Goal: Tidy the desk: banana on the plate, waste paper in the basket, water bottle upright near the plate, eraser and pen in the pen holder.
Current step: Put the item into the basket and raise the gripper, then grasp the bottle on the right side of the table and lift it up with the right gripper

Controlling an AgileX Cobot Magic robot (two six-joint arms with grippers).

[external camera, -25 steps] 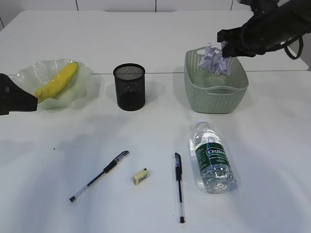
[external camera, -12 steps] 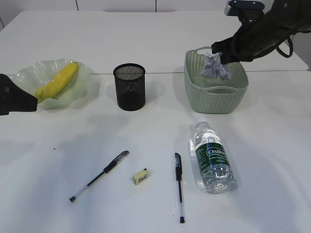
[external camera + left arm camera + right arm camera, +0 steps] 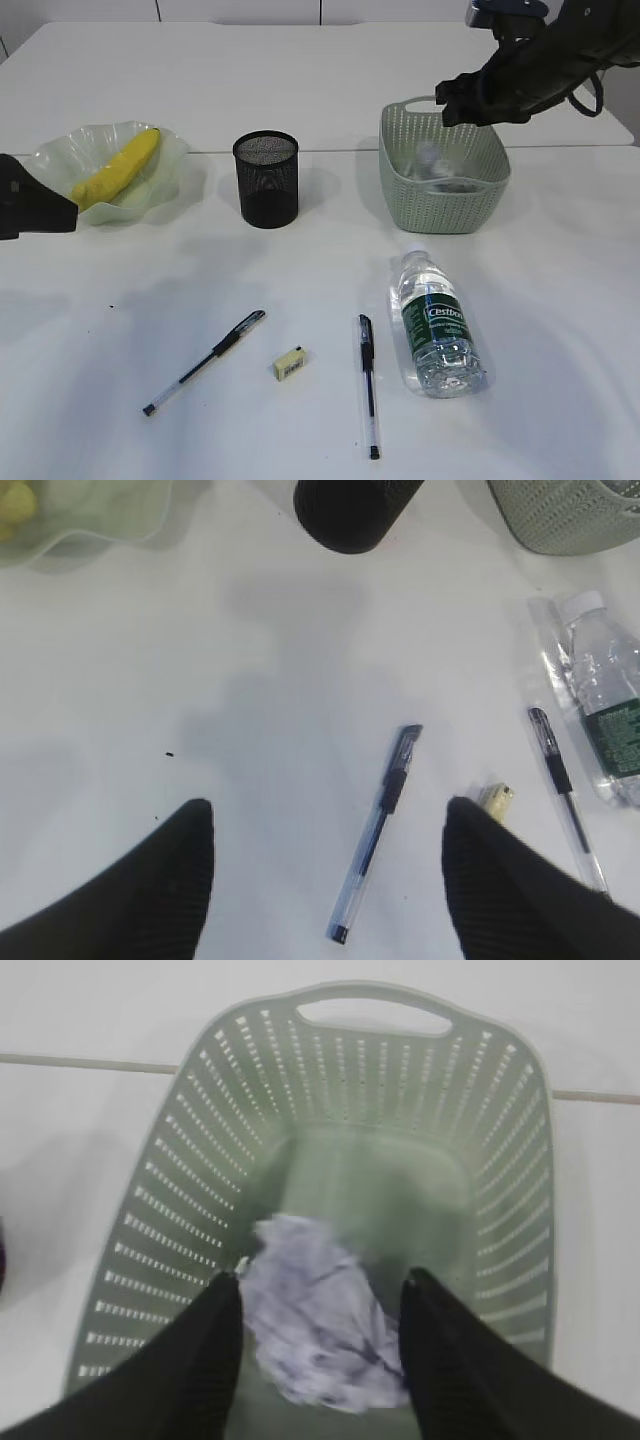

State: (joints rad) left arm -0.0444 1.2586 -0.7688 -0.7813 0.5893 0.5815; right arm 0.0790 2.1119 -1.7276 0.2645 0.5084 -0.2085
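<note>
Right wrist view: right tool [image 3: 318,1290] open, waste paper [image 3: 322,1332] below, inside basket [image 3: 505,1150] walls.

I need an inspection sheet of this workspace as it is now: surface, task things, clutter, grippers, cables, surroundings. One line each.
Surface: white table, a seam across it behind the holder.
Job's things: banana on plate; waste paper in basket; water bottle lying flat; two pens and eraser on the table; pen holder upright.
Clutter: nothing seen.
Grippers: left gripper open, empty; right gripper open above the paper.
Cables: one loop on the right arm.
Surroundings: nothing seen.
</note>
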